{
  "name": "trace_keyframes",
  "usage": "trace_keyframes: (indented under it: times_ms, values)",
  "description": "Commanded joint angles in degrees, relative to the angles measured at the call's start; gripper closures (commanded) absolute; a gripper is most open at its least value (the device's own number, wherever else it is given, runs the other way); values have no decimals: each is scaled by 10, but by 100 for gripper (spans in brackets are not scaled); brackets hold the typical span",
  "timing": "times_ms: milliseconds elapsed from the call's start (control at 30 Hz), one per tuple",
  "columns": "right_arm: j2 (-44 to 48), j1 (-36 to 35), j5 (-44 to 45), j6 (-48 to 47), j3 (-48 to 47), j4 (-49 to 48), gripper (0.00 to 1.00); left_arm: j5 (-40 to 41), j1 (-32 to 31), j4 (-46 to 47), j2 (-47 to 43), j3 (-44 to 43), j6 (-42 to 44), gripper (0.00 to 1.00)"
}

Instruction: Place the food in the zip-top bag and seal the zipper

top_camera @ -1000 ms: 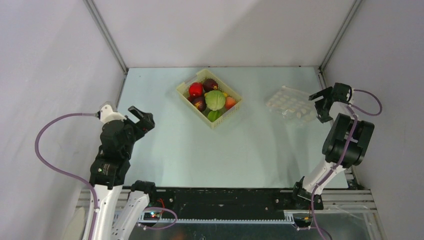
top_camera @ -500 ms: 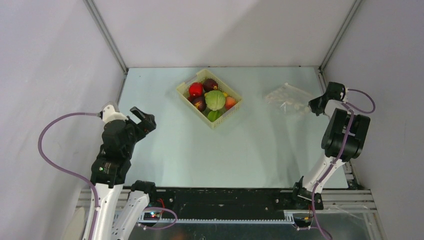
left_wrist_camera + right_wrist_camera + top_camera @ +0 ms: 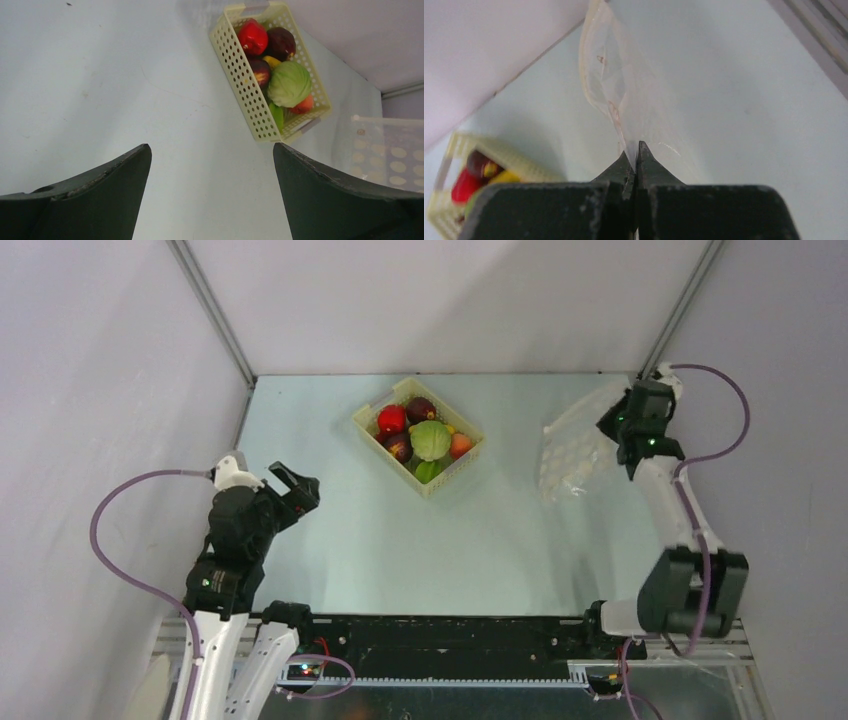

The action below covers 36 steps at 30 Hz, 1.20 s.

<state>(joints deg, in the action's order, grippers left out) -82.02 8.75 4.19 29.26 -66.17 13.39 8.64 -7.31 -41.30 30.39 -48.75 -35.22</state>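
The food (image 3: pixel 428 440), red, dark purple, green and orange toy pieces, lies heaped in a pale yellow latticed basket (image 3: pixel 367 418) at the table's far middle. The clear zip-top bag (image 3: pixel 568 455) with white dots is raised at the far right, one edge pinched in my shut right gripper (image 3: pixel 612 430). In the right wrist view the bag (image 3: pixel 621 90) rises straight out of the closed right gripper (image 3: pixel 636 150). I cannot make out the zipper. My left gripper (image 3: pixel 297 485) hovers open and empty over bare table at the near left, well short of the basket (image 3: pixel 240 85).
The grey enclosure walls stand close behind the right gripper and to the left of the left arm. Bare table lies between the basket and the bag. In the left wrist view the bag's dotted part (image 3: pixel 390 157) shows at the right edge.
My right gripper has shut on the bag's edge, swung toward the far right corner and lifted the bag off the table. My left arm has shifted slightly rightward, still open.
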Motion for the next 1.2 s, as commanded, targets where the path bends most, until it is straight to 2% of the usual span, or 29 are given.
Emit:
trace_keyframes:
  times_ms: [0,133,267,300,433,467,667,800,867,1000,1167]
  values:
    - [120,-90,69,-125,61,4,99,-66,2,1,2,7,-13,2]
    - [213,-183,-45,-258,140,-58,100,-90,1,-5,6,10,-18,2]
    - [287,-282,-83,-394,213,-123,100,-144,-3,25,7,28,-38,2]
    - [296,-294,-97,-424,226,-125,100,-157,-6,34,8,34,-42,2]
    - [344,-325,-252,-484,231,-93,100,-235,-21,94,24,40,-39,2]
    - [359,-326,-309,-486,231,-89,100,-248,-26,98,33,38,-35,2]
    - [384,-326,-517,-461,208,-62,100,-264,-102,162,76,30,-11,2]
    - [355,-329,-636,-449,167,-20,100,-265,-206,189,126,8,32,2]
    - [336,-330,-670,-442,145,6,100,-242,-254,192,149,-1,56,2]
    - [313,-334,-674,-396,128,-1,100,-224,-341,224,161,6,103,2]
    - [301,-338,-702,-378,125,1,100,-220,-388,282,140,37,114,2]
